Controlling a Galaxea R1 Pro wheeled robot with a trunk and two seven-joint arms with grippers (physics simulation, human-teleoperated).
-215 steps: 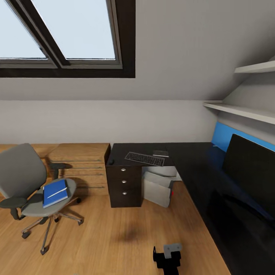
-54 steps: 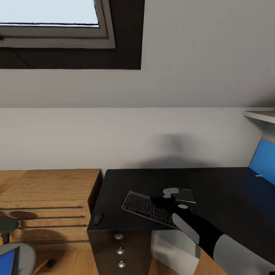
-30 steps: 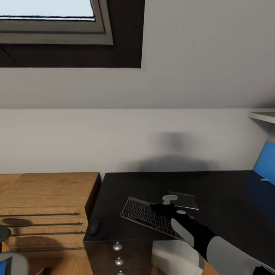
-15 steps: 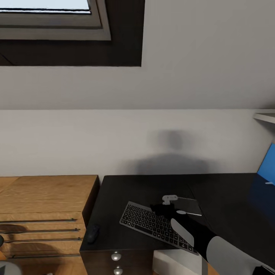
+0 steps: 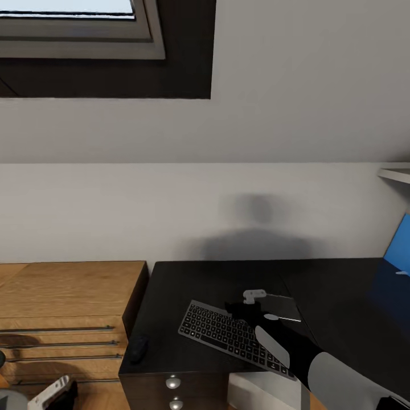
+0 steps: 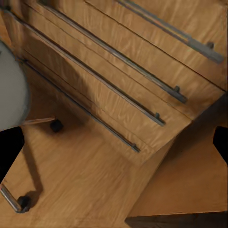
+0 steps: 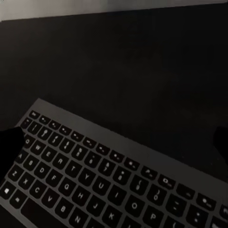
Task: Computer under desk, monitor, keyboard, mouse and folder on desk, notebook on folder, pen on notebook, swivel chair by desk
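The slim grey keyboard (image 5: 222,334) (image 7: 99,180) lies at an angle near the front of the glossy black desk (image 5: 216,279). My right gripper (image 5: 243,310) (image 7: 114,142) hovers open just above its far edge, nothing between the fingers. A thin grey notebook (image 5: 283,307) lies just behind the gripper. The dark mouse (image 5: 138,348) sits at the desk's front left corner. The computer (image 5: 259,392) shows as a pale box under the desk. My left gripper (image 6: 114,147) is open over the floor, by the swivel chair (image 6: 9,90). Monitor, folder and pen are out of view.
A light wooden dresser (image 5: 68,296) (image 6: 123,80) with long bar handles adjoins the desk's left end. The desk's knobbed drawers (image 5: 173,382) are below the mouse. A blue wall panel (image 5: 398,245) and a shelf (image 5: 396,173) are at right. The chair's chrome legs and casters (image 6: 57,126) stand on the wood floor.
The view closed in on the desk over the earlier frames, then held still. My left arm has risen into the head view's lower left corner. The right gripper stays over the keyboard.
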